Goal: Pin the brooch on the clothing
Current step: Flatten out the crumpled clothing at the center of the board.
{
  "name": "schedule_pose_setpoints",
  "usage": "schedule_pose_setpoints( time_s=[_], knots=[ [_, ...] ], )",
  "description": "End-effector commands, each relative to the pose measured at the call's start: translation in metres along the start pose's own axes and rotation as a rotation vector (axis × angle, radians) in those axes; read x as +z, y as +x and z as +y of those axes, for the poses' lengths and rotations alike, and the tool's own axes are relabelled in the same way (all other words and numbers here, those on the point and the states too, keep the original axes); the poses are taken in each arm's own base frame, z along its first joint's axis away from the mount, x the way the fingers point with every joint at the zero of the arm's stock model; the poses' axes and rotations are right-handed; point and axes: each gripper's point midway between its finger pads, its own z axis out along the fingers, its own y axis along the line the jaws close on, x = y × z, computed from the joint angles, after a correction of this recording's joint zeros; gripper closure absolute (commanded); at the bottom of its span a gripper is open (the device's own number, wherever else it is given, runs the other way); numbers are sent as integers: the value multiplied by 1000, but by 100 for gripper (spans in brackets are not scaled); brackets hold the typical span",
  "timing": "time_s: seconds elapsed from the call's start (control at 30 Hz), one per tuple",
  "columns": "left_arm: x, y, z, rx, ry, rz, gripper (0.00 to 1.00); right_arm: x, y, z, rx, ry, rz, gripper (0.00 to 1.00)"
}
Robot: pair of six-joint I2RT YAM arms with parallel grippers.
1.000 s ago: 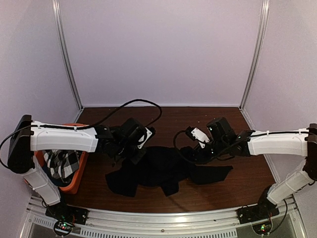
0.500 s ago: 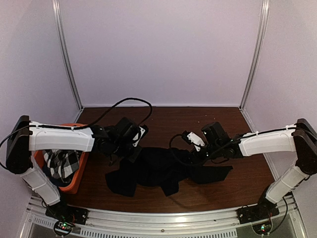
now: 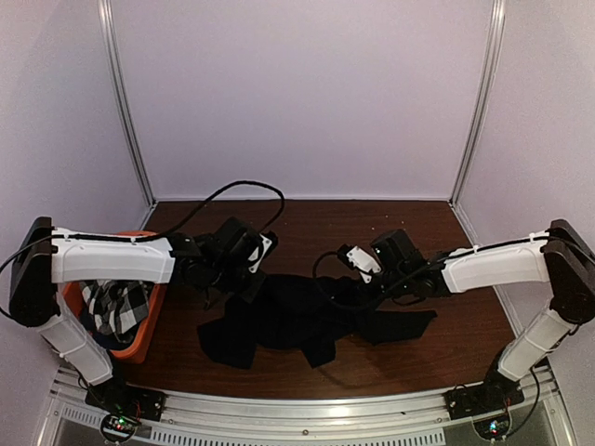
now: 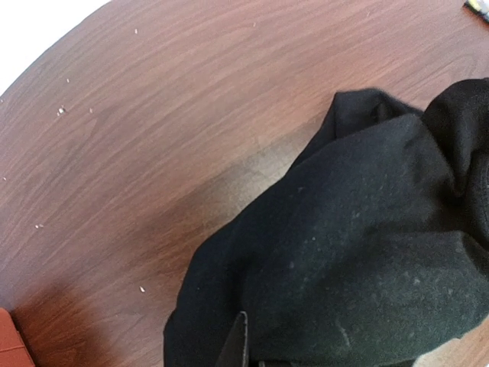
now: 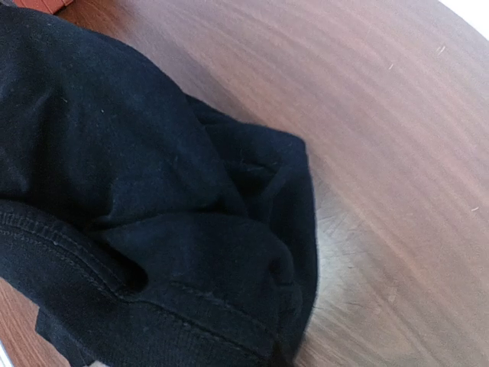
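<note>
The black T-shirt (image 3: 297, 321) lies crumpled on the brown table, and its light-blue print does not show. My left gripper (image 3: 244, 279) is at the shirt's upper left edge. In the left wrist view the cloth (image 4: 359, 245) bunches up over the jaws, and only one dark finger (image 4: 239, 344) pokes out. My right gripper (image 3: 364, 295) is at the shirt's upper right part. In the right wrist view the folded cloth and hem (image 5: 137, 191) fill the view and hide the fingers. Both look shut on the shirt. No brooch is in view.
An orange basket (image 3: 141, 346) holding the black-and-white checked cloth (image 3: 113, 307) stands at the left under my left arm. Bare brown table (image 3: 316, 218) lies behind the shirt. A small dark and yellowish object (image 4: 475, 4) shows at the top right corner of the left wrist view.
Both grippers have moved slightly left. The right one came in furthest, over the shirt's middle right. The shirt's top edge has stayed nearly as it was.
</note>
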Motion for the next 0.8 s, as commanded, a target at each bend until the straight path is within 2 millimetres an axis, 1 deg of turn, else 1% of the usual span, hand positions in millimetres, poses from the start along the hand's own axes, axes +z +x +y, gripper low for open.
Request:
schedule_pose_setpoints(
  time_s=[0.0, 0.1, 0.17, 0.23, 0.33, 0.37, 0.47, 0.57, 0.67, 0.73, 0.77],
  knots=[
    [-50, -68, 2, -58, 58, -186, 100, -55, -56, -10, -87, 111, -143, 100],
    [-90, -107, 7, -55, 67, -289, 100, -109, -90, -18, -137, 190, -269, 100],
    [-118, -129, 12, -46, 68, -357, 100, -151, -111, -23, -170, 253, -369, 100],
    [-146, -149, 15, -34, 68, -419, 100, -189, -127, -24, -201, 292, -456, 100],
    [-187, -173, 19, -4, 75, -505, 100, -238, -142, -20, -252, 315, -551, 100],
    [-200, -181, 19, 10, 79, -533, 100, -257, -148, -17, -273, 317, -590, 100],
    [-243, -201, 22, 58, 86, -618, 100, -294, -155, -10, -339, 326, -650, 100],
    [-284, -214, 23, 97, 106, -705, 100, -331, -160, -9, -373, 358, -723, 100],
    [-324, -222, 18, 146, 161, -789, 100, -367, -165, -2, -404, 361, -816, 100],
    [-349, -224, 10, 187, 216, -842, 100, -390, -167, 5, -420, 343, -883, 100],
    [-361, -225, 7, 203, 240, -864, 100, -400, -168, 12, -437, 314, -918, 100]
  ],
)
